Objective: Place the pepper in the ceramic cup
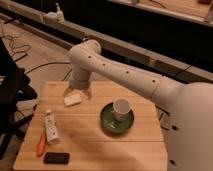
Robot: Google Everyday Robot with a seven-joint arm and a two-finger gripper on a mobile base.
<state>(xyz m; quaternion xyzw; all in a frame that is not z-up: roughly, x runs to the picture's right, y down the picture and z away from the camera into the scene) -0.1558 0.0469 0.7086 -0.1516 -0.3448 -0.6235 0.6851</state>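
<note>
- Hovering over the far part of the wooden table (100, 150), the gripper (77, 93) is hanging high above a small white block (72, 99). Its fingers are standing spread and gripping nothing.
- Lying at the table's camera-near corner, the pepper (41, 144) is sitting well apart from the gripper. It is just beside the white tube (50, 127) and near a flat black object (56, 158).
- Standing upright in the dark green dish (107, 125), the ceramic cup (121, 107) is waiting on the other side of the table.
- Closing here would likely be grabbing only air, since the gripper is sitting high over the white block and not over the pepper.
- Reaching for the pepper is looking tight: with the tube so near, a finger may be landing on the tube or shoving the pepper toward the table edge and off it.
- Slipping is a risk too, the pepper being slim and tapered.
- Dropping it off-centre may be tipping the narrow cup or leaving the pepper in the dish instead.
</note>
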